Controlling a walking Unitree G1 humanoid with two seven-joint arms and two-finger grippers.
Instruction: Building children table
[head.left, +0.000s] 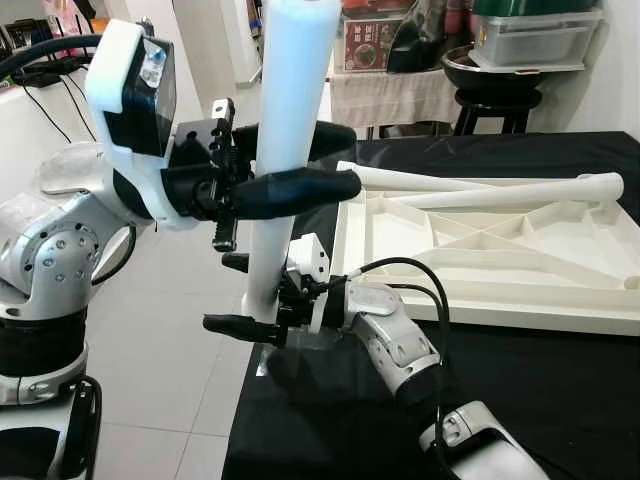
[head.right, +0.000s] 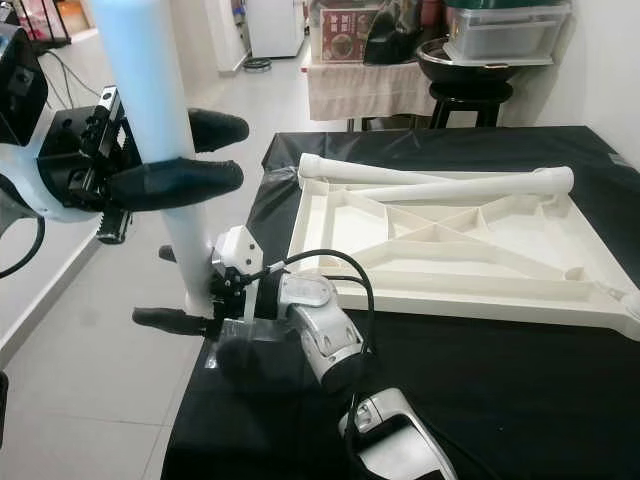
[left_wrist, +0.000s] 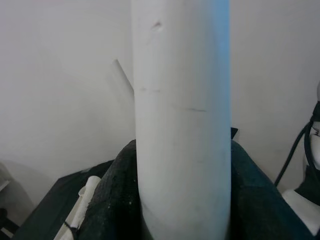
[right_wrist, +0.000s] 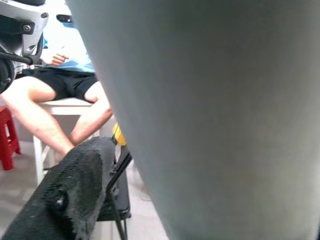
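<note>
Farther from the camera than the left claw, the right claw clasps the lower end of a white table leg, one black finger on each side, at the left edge of the table draped in black cloth. Higher up the same upright leg, the left claw holds it between its two fingers. Beyond the leg, the white upturned tabletop frame lies flat on the cloth, with two more loose legs resting across its far edge. Past the leg, a seated person shows in the right wrist view.
</note>
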